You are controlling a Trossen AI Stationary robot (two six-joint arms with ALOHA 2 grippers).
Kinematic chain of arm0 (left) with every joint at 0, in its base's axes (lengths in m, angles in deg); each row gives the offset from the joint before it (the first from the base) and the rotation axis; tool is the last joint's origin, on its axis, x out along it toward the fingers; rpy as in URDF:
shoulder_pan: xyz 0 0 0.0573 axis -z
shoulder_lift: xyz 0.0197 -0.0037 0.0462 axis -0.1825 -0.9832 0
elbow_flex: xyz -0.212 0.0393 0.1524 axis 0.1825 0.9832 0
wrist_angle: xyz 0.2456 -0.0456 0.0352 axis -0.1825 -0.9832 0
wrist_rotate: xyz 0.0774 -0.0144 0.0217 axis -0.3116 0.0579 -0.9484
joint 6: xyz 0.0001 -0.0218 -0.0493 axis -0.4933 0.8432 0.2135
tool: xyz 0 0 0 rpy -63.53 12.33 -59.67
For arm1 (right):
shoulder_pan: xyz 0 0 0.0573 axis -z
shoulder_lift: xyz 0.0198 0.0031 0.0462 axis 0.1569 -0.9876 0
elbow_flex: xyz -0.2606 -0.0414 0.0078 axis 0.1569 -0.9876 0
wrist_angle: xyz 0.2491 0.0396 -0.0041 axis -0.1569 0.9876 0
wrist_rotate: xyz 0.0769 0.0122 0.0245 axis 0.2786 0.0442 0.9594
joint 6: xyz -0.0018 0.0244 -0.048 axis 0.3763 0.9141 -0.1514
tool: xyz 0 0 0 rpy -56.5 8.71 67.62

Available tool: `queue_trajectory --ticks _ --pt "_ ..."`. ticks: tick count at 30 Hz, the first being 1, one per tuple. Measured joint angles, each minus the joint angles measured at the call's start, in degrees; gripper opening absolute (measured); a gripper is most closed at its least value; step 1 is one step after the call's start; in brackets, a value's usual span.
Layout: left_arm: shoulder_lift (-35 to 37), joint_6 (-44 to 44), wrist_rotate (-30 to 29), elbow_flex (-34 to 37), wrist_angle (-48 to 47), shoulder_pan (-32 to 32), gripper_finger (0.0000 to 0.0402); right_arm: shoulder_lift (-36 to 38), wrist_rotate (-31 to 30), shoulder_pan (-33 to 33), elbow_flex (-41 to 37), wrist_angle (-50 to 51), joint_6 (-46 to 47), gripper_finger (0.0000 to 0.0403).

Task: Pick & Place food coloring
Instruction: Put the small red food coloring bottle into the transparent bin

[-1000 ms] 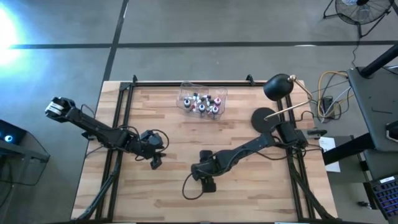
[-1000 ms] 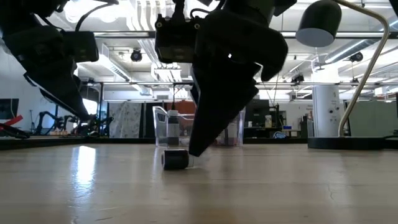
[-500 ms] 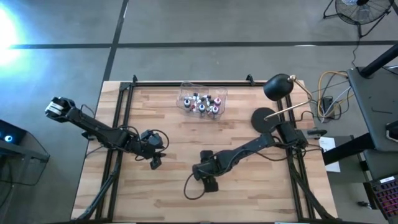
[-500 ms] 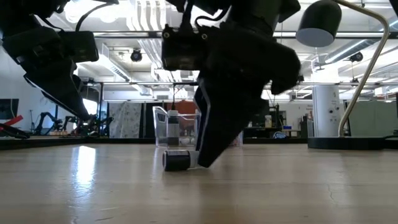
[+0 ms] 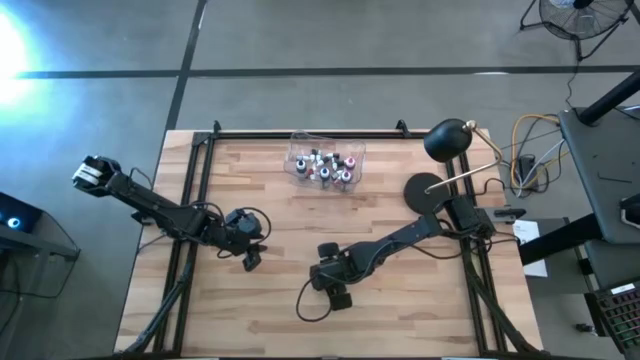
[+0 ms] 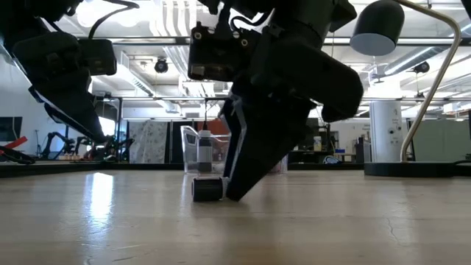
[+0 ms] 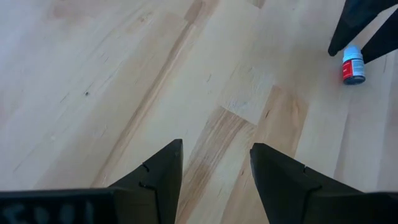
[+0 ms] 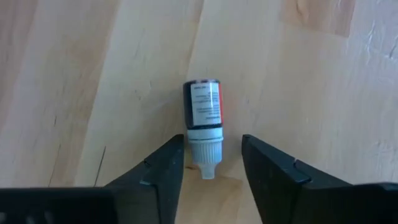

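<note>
— Where is your right claw?

— My right claw (image 8: 210,163) is down at the wooden table (image 5: 420,300), well on the near side of the clear box (image 5: 325,165), toward the middle of the boards. The fingers (image 8: 163,168) are spread, one on each side of a small bottle (image 8: 203,122) that lies flat on the wood.

— Are you pinching it?

— No — there is bare wood between each finger and the bottle. Its white cap points back toward my wrist and sits between the fingertips; the dark body with its label and red band lies just beyond them. From table height the bottle (image 6: 207,189) shows side-on, resting on the wood just beside my lowered right claw (image 6: 243,180).

— And the left claw?

— My left claw (image 7: 214,171) hangs over bare boards, also well to the near side of the box and off toward my left edge of the table. Its fingers are spread too, with nothing between them. From its wrist I can see the same bottle (image 7: 354,66) farther off, between my right arm's dark fingertips.

— The rest of the food coloring?

— More small bottles (image 5: 324,167) are bunched inside the box, near the far edge of the table. A black lamp (image 5: 446,140) stands beside it, on my right.
</note>
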Motion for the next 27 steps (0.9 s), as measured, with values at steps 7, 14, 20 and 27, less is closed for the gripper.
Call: queue_trajectory --ticks 7,14,20,27 --pt "0.0 1.6 0.0 0.0 0.0 0.0 0.0163 0.1 0.5 0.0 -0.8 -0.5 -0.6 0.0126" --pt "0.0 2.3 0.0 0.0 0.0 0.0 0.0163 0.1 0.0 0.5 -0.4 -0.3 7.8 0.0086" --pt "0.0 2.5 0.0 0.0 0.0 0.1 0.0163 2.5 -12.1 3.7 1.0 -0.1 19.7 0.0051" --pt "0.0 2.3 0.0 0.0 -0.1 0.0 0.0163 8.7 -26.1 10.3 4.5 0.5 19.8 0.0043"
